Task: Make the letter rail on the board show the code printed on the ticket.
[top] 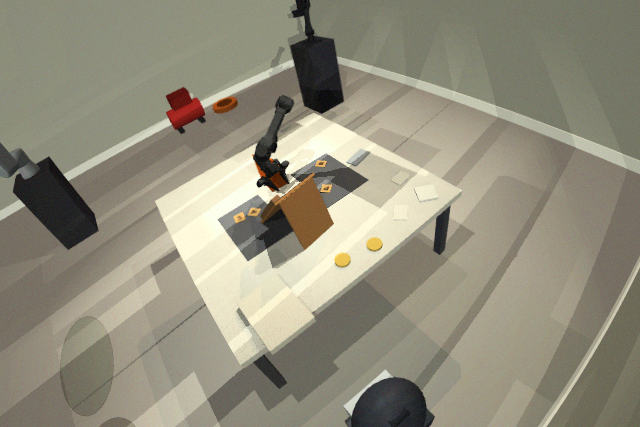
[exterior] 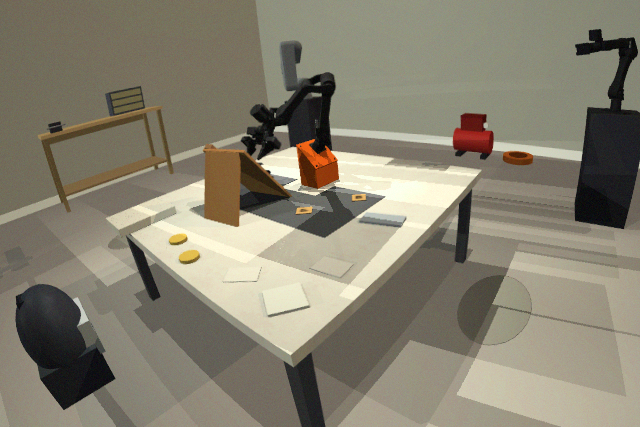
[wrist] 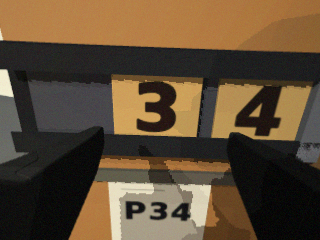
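Observation:
The tilted brown board [top: 306, 218] [exterior: 222, 187] stands on the table. In the wrist view its black rail [wrist: 150, 56] holds a 3 tile [wrist: 156, 109] and, right of it, a 4 tile [wrist: 257, 111]. A narrow gap separates them. Left of the 3 the rail is empty up to a black upright. The ticket [wrist: 160, 231] below reads P34. My gripper [top: 281, 183] [exterior: 260, 147] [wrist: 166, 138] is open and empty at the board's face, its fingertips just below the tiles. Several loose tiles lie flat, including one [top: 238, 217] and another [top: 325, 188]; their letters are unreadable.
A dark mat [top: 237, 237] [exterior: 325, 226] lies under the loose tiles. A grey bar [top: 358, 157] [exterior: 382, 219] lies beyond it. Two yellow discs [top: 342, 259] [top: 374, 244] and a white square [top: 425, 192] [exterior: 285, 299] lie near the table's edge behind the board.

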Controlling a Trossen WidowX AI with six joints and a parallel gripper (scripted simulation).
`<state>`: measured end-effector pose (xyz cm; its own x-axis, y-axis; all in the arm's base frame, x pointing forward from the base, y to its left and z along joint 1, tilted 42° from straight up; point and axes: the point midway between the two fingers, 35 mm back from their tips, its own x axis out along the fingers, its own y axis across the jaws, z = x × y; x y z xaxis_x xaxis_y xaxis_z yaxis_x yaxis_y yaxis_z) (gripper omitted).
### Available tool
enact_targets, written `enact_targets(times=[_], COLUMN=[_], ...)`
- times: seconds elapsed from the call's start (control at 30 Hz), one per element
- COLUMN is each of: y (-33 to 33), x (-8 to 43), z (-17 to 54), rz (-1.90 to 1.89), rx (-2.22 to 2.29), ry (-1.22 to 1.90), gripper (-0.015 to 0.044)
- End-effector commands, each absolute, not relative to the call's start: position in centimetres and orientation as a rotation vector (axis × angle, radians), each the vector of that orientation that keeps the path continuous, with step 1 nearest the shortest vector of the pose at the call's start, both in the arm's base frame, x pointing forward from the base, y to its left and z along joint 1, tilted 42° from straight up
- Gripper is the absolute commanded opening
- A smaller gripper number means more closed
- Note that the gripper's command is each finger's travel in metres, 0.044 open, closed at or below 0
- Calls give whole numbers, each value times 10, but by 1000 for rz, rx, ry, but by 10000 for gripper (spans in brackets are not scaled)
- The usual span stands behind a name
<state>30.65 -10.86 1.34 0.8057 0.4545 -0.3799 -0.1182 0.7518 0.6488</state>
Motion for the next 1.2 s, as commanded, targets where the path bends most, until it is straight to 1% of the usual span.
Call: enact_targets(times=[0.0,0.3,0.67,1.0,1.17], y=[-109,-110,-110,-110,-113], x=[305,304,304,305,323], z=[16,20,17,17,11], rz=[335,335,331,331,346], rx=[646,646,651,651,640], ry=[550,551,555,561,743], gripper=[295,295,6,0,0])
